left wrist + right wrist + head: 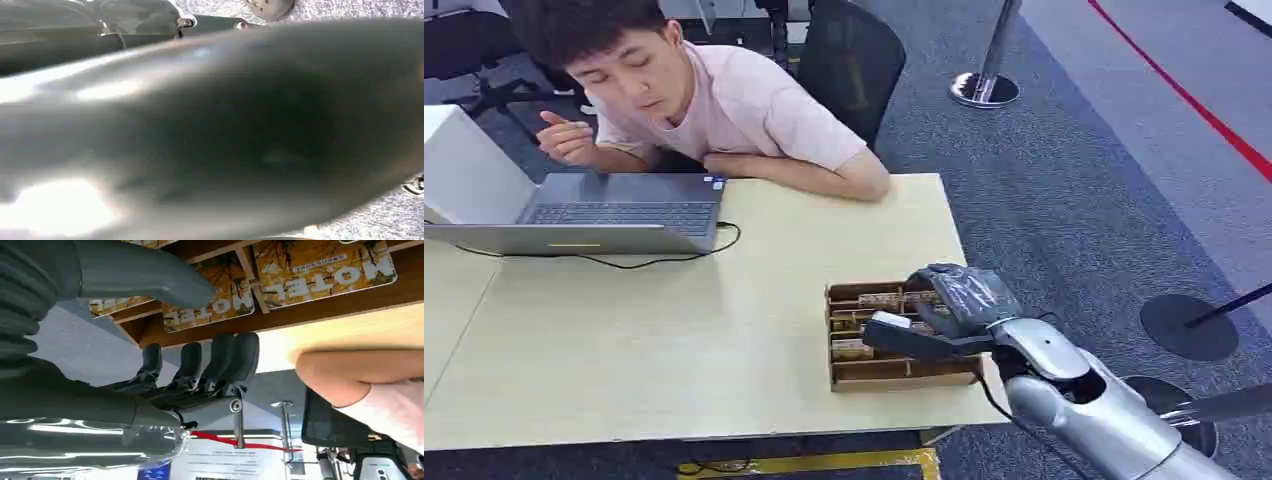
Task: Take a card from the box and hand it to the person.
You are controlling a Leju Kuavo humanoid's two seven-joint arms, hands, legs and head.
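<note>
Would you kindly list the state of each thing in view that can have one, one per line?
right hand: over the box, fingers apart, holding nothing.
box: open-topped, near the table's right edge, cards in its slots.
cards: lying in the box's compartments, none taken out yet.
laptop: lid open, cable plugged in.
person: seated behind the table, forearm resting on it.

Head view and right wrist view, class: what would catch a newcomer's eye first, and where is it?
First the silver right arm with its grey right hand poised over the brown card box near the table's right front corner. In the right wrist view the yellow cards lie in the box's slots, the hand open and holding nothing. Across the table a person leans beside an open laptop.
</note>
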